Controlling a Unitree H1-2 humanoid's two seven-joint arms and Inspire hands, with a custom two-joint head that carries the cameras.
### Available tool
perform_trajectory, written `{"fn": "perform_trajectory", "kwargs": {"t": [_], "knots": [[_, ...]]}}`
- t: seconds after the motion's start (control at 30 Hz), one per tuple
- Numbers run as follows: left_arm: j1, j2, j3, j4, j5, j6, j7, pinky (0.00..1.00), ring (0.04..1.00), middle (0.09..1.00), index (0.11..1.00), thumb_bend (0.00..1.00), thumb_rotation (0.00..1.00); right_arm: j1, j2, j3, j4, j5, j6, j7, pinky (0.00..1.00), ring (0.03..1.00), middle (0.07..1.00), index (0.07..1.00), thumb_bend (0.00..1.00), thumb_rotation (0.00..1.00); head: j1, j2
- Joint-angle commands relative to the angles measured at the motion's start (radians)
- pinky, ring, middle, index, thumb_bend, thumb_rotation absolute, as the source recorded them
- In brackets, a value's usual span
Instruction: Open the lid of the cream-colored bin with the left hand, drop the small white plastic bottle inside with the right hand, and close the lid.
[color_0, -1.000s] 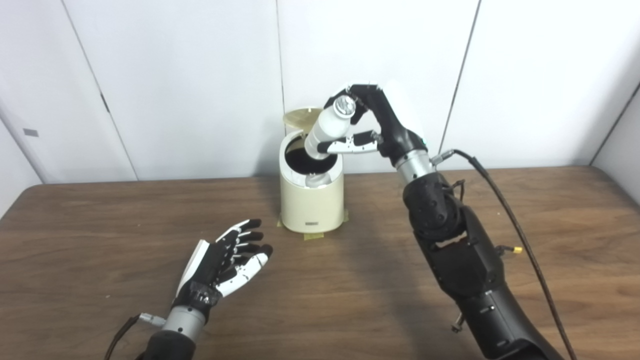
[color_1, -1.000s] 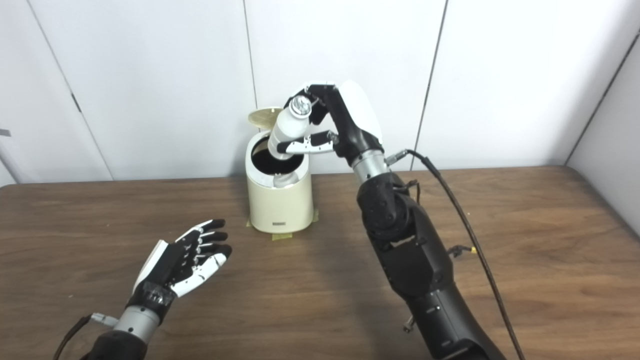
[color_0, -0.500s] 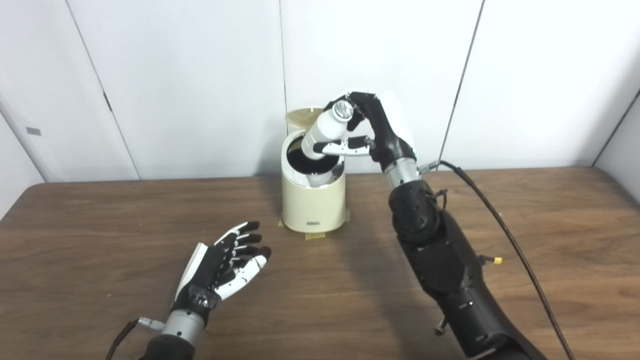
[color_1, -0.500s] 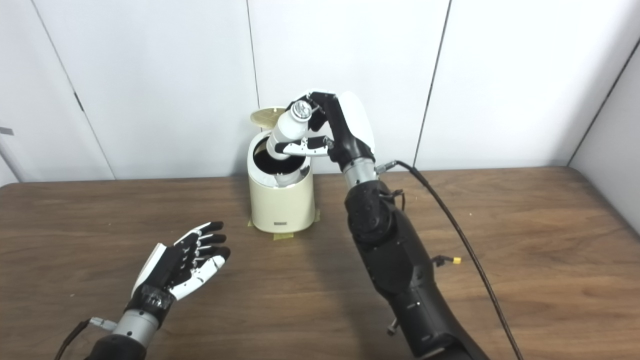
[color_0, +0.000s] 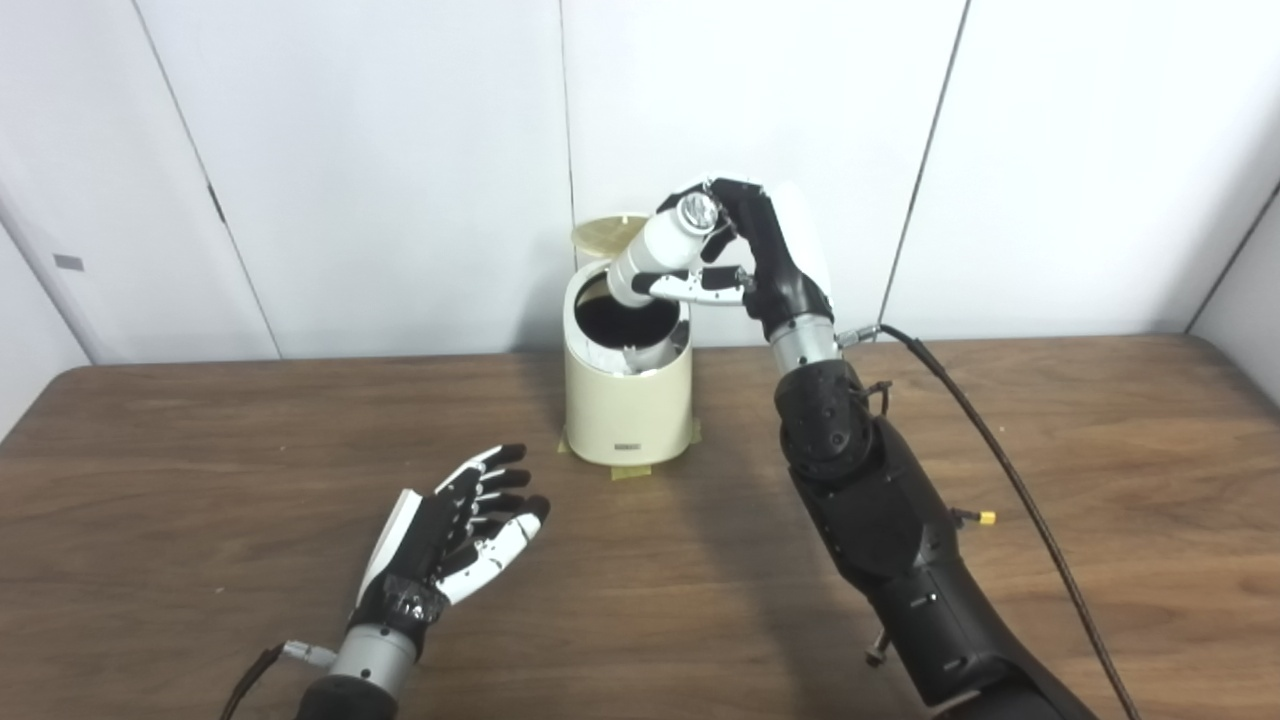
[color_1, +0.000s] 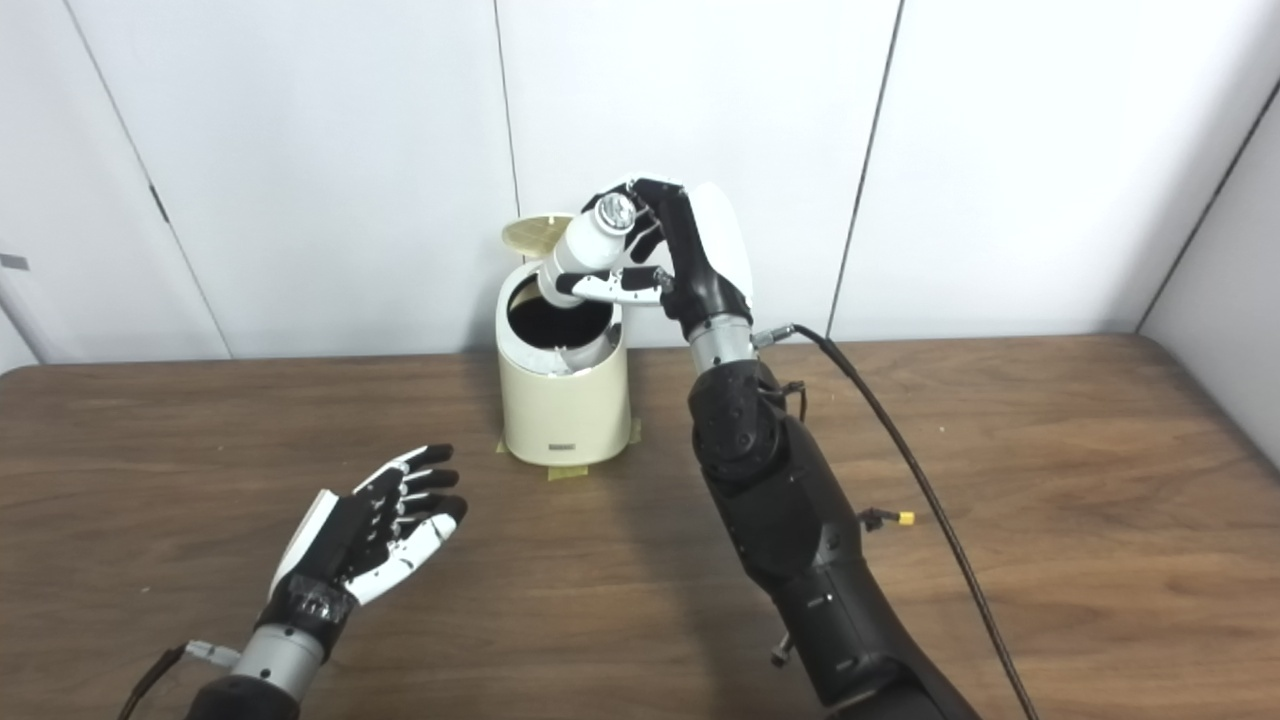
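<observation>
The cream-colored bin (color_0: 627, 410) stands at the back of the table with its round lid (color_0: 607, 231) tipped up behind the dark opening. My right hand (color_0: 745, 262) is shut on the small white plastic bottle (color_0: 660, 256), which is tilted with its lower end over the opening and its cap pointing up toward me. My left hand (color_0: 455, 535) hovers open, palm facing right, over the table in front and to the left of the bin, holding nothing.
Yellow tape (color_0: 630, 470) marks the bin's foot on the brown wooden table (color_0: 200, 480). A black cable (color_0: 1010, 480) trails from my right forearm across the table's right side. White wall panels close off the back.
My right hand has shifted slightly down with the bottle, still over the bin's opening. The left hand has barely moved. The camera shifted a little in the first half second.
</observation>
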Motion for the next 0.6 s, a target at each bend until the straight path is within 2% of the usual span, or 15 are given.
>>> {"fn": "perform_trajectory", "kwargs": {"t": [0.0,0.13,0.27,0.3,0.4,0.43,0.47,0.5,0.57], "knots": [[-0.020,-0.006,-0.002,-0.035,0.014,-0.021,0.018,0.73,0.782,0.825,0.894,0.54,0.48,-0.044,-0.012,-0.001,-0.024,0.002,-0.043,-0.007,0.36,0.448,0.501,0.481,0.50,0.00,0.002,0.003],[-0.019,-0.008,0.002,-0.035,0.008,-0.023,0.025,0.71,0.777,0.823,0.893,0.54,0.47,-0.038,-0.019,0.008,-0.023,0.004,-0.038,0.006,0.36,0.446,0.497,0.491,0.50,0.00,0.002,0.006],[-0.019,-0.007,0.006,-0.034,0.006,-0.025,0.029,0.70,0.775,0.822,0.891,0.55,0.47,-0.036,-0.024,0.016,-0.036,0.001,-0.001,0.037,0.35,0.448,0.497,0.518,0.50,0.00,0.000,0.008],[-0.020,-0.007,0.006,-0.033,0.005,-0.024,0.029,0.70,0.776,0.822,0.891,0.55,0.47,-0.037,-0.032,0.025,-0.041,0.000,0.016,0.067,0.38,0.448,0.501,0.520,0.50,0.00,-0.001,0.008],[-0.023,-0.008,0.004,-0.030,0.006,-0.026,0.029,0.72,0.779,0.823,0.891,0.55,0.48,-0.039,-0.056,0.054,-0.058,-0.017,0.066,0.140,0.47,0.546,0.509,0.489,0.53,0.00,-0.002,0.007],[-0.023,-0.009,0.003,-0.030,0.008,-0.028,0.030,0.71,0.776,0.822,0.889,0.55,0.48,-0.040,-0.062,0.062,-0.064,-0.024,0.079,0.155,0.52,0.608,0.623,0.493,0.52,0.08,-0.002,0.007],[-0.024,-0.009,0.002,-0.029,0.010,-0.029,0.031,0.71,0.776,0.822,0.888,0.55,0.48,-0.040,-0.067,0.068,-0.068,-0.028,0.090,0.168,0.54,0.632,0.663,0.530,0.59,0.11,-0.001,0.006],[-0.024,-0.009,0.001,-0.028,0.010,-0.030,0.032,0.71,0.775,0.822,0.888,0.55,0.48,-0.039,-0.070,0.073,-0.073,-0.031,0.100,0.180,0.56,0.649,0.686,0.602,0.71,0.13,-0.001,0.006],[-0.025,-0.010,-0.001,-0.029,0.011,-0.027,0.031,0.71,0.777,0.824,0.891,0.55,0.48,-0.036,-0.072,0.075,-0.082,-0.033,0.120,0.195,0.60,0.683,0.717,0.667,0.80,0.15,-0.003,0.007]]}}
